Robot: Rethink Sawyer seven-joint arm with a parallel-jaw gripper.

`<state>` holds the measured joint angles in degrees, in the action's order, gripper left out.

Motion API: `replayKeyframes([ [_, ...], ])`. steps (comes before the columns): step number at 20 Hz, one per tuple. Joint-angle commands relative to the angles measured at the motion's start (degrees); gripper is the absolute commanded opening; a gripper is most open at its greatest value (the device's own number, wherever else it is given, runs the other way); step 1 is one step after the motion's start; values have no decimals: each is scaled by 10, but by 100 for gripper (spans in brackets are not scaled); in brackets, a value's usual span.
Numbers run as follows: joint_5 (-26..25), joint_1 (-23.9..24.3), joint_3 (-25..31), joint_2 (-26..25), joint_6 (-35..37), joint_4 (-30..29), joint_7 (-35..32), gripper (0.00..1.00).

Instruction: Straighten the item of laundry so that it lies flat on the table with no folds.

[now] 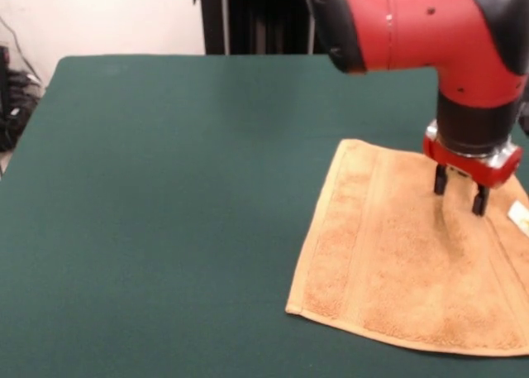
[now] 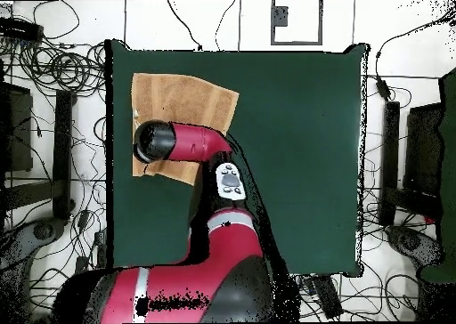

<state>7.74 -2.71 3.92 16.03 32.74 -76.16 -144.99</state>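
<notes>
1. Tan-orange towel (image 1: 413, 254) lies nearest the camera, spread on the green worktop (image 1: 165, 212) at the front view's lower right, running off the right edge.
2. Woven border band runs along its left side; small white tag (image 1: 519, 215) at the right edge.
3. End effector (image 1: 459, 192) hangs over the towel's upper part, fingers slightly spread, pinching nothing; tips at the cloth, contact unclear.
4. Overhead: arm covers part of the towel (image 2: 183, 102).
</notes>
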Motion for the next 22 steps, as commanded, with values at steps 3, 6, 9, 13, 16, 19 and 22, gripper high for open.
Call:
replayKeyframes([
  [3,-69,-145,-77,-160,-30,-11,-79,100],
  [6,-81,-160,-98,-197,-127,11,-84,100],
  [9,-86,-169,-114,-223,-190,24,-86,100],
  [13,-94,-135,-83,-220,-206,12,-39,100],
  [16,-90,-135,-85,-222,-209,13,-43,100],
  [19,-85,-136,-88,-223,-201,16,-48,100],
  [22,-83,-125,-76,-222,-204,11,-43,100],
])
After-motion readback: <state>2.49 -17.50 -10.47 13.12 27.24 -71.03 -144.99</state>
